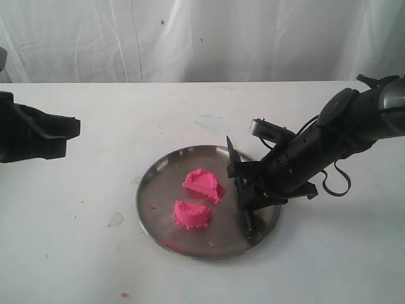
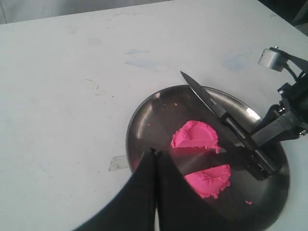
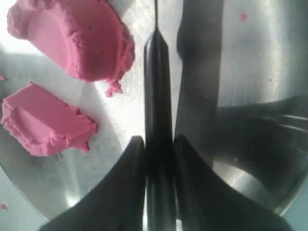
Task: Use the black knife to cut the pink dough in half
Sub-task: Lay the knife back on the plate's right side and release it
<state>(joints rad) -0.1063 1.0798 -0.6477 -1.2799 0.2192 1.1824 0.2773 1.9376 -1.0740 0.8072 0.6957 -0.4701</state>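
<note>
the pink dough (image 1: 197,199) lies in two halves on the steel plate (image 1: 152,190); the right gripper (image 1: 248,204) clamps the black knife (image 2: 226,122) beside them. the left gripper (image 2: 155,159) looks closed, apparently on nothing.

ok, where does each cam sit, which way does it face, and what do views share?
Exterior: off the arms, looking down over the table, both arms visible.
Left wrist: high, back from the plate, shut left gripper in the foreground.
Right wrist: just above the plate, looking along the black knife in the right gripper.
All three show the pink dough in two pieces.
</note>
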